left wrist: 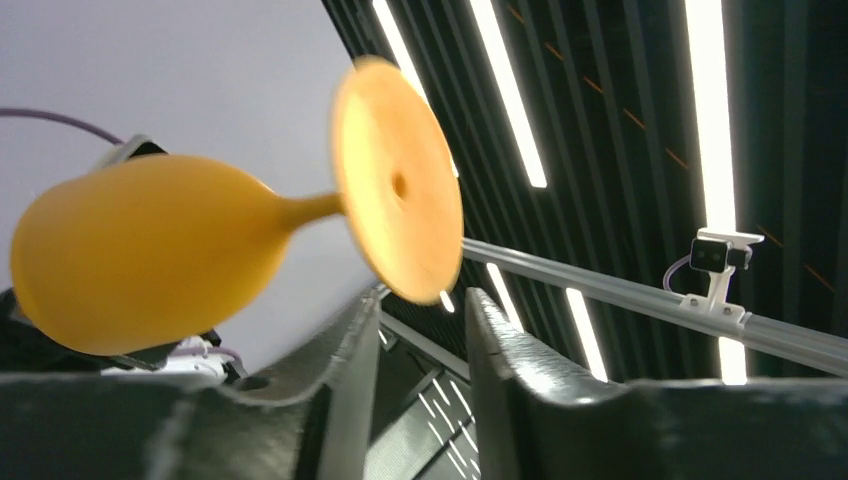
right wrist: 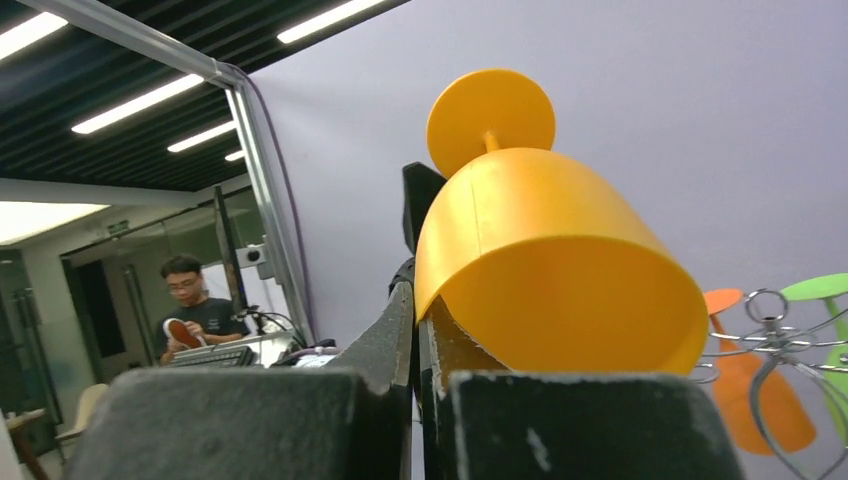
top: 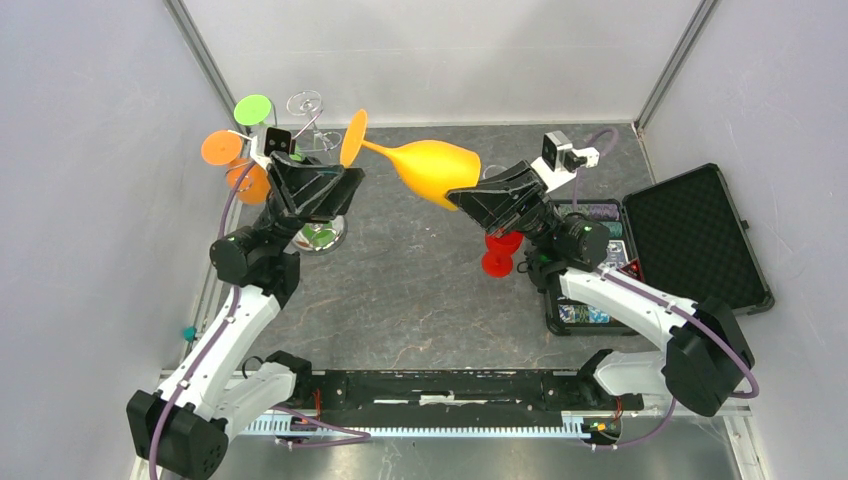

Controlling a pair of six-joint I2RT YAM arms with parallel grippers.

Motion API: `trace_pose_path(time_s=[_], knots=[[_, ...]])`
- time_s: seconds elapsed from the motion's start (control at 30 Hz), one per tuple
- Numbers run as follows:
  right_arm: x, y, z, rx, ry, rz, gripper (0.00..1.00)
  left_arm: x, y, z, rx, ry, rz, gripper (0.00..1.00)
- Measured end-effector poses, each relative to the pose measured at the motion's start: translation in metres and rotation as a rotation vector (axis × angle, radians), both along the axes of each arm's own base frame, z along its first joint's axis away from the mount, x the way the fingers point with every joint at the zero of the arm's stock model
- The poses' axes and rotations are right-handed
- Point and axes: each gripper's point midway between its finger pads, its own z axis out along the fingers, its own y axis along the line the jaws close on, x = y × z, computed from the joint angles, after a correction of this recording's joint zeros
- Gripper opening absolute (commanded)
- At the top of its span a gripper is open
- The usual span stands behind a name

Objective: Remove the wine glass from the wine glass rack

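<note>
Yellow wine glass [top: 437,170], silver rack [top: 325,238]

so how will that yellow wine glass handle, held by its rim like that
The yellow wine glass looks like opaque, matte plastic, so probably light and not brittle. The right gripper pinches only the thin bowl wall, so it may flex or pivot in the grip. Set down on its side, the round bowl and disc foot would likely roll.
</note>
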Motion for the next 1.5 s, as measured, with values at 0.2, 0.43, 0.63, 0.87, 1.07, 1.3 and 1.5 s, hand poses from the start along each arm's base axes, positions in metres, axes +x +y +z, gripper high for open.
trace_pose_path(time_s=[0.2,0.43,0.63,0.87,1.07,1.3,1.5], knots=[[0.002,-0.007,0.008,0.002,-0.07,-0.122,0.0,-0.009,-0.011,-0.009,0.125,-0.061,0.028,0.94],[0.029,-0.018,0.014,-0.13,-0.074,-0.419,0.0,-0.001,-0.029,-0.033,0.405,-0.179,0.168,1.0],[0.089,-0.015,-0.006,-0.451,0.016,-0.688,0.0,0.02,-0.012,-0.044,0.715,-0.266,0.516,1.0],[0.133,-0.03,-0.095,-0.898,0.183,-0.857,0.0,0.029,0.038,-0.062,0.987,-0.289,0.871,1.0],[0.159,-0.032,-0.174,-1.246,0.271,-0.869,0.0,0.045,0.062,-0.094,1.16,-0.23,0.973,1.0],[0.189,-0.011,-0.248,-1.55,0.332,-0.784,0.0,0.052,0.074,-0.112,1.251,-0.195,1.01,1.0],[0.2,0.002,-0.291,-1.71,0.356,-0.692,0.01,0.055,0.078,-0.121,1.289,-0.181,1.018,1.0]])
